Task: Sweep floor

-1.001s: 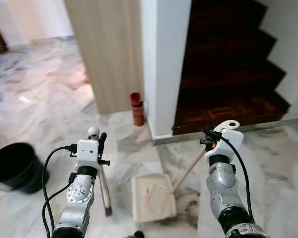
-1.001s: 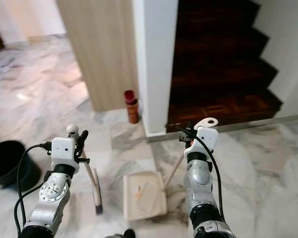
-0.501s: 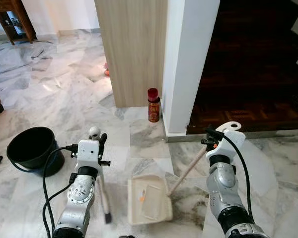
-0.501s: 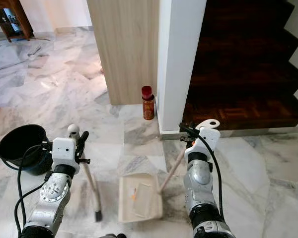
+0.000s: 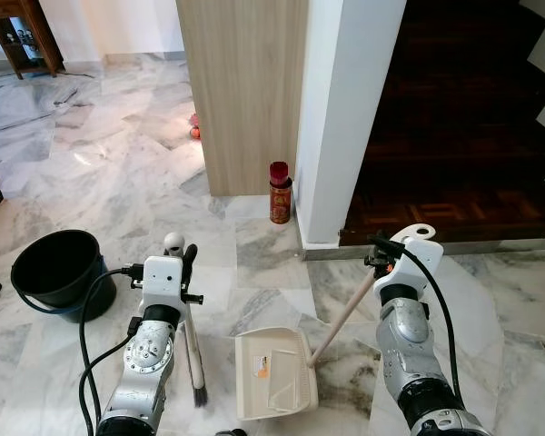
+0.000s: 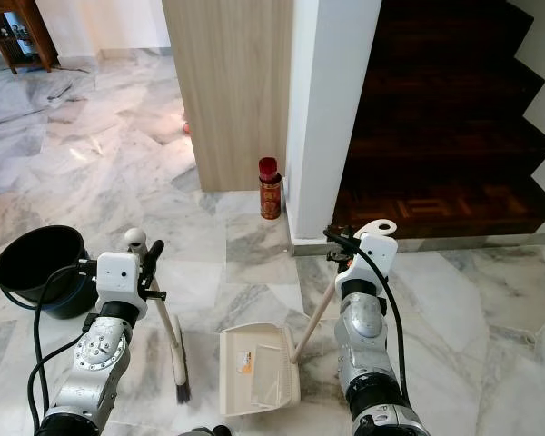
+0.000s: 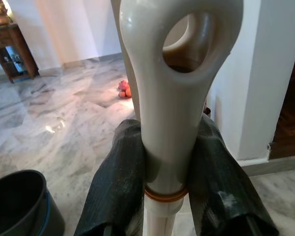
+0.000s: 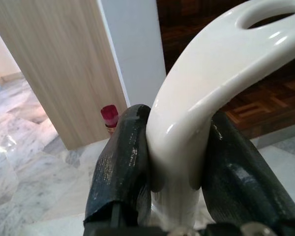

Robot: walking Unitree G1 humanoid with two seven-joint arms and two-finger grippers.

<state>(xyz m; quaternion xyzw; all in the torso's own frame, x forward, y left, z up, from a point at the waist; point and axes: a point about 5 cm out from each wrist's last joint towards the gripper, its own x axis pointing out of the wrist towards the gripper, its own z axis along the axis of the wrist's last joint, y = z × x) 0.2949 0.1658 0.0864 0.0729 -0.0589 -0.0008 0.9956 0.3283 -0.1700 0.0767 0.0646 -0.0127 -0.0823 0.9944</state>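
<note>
My left gripper [image 5: 183, 262] is shut on the cream handle of a small broom [image 5: 192, 343], whose dark bristles touch the marble floor [image 5: 91, 182] beside my left arm. In the left wrist view both black fingers [image 7: 119, 187] clamp the broom handle [image 7: 172, 98] just below its hanging loop. My right gripper [image 5: 389, 254] is shut on the long handle of a cream dustpan [image 5: 274, 372]. The pan lies flat on the floor between my arms with only an orange-and-white label in it. In the right wrist view the fingers [image 8: 123, 167] squeeze the dustpan handle [image 8: 187, 113].
A black bucket [image 5: 56, 272] stands on the floor to my left. A red can [image 5: 279, 193] sits at the foot of the white pillar [image 5: 345, 109], next to a wood-panelled wall [image 5: 245, 91]. Dark wooden stairs [image 5: 454, 136] rise at the right. A small pink object [image 5: 193, 132] lies farther back.
The camera has turned and the whole view has shifted, bringing the bucket further into sight. The dustpan now lies a little lower between my arms. Both grips are unchanged.
</note>
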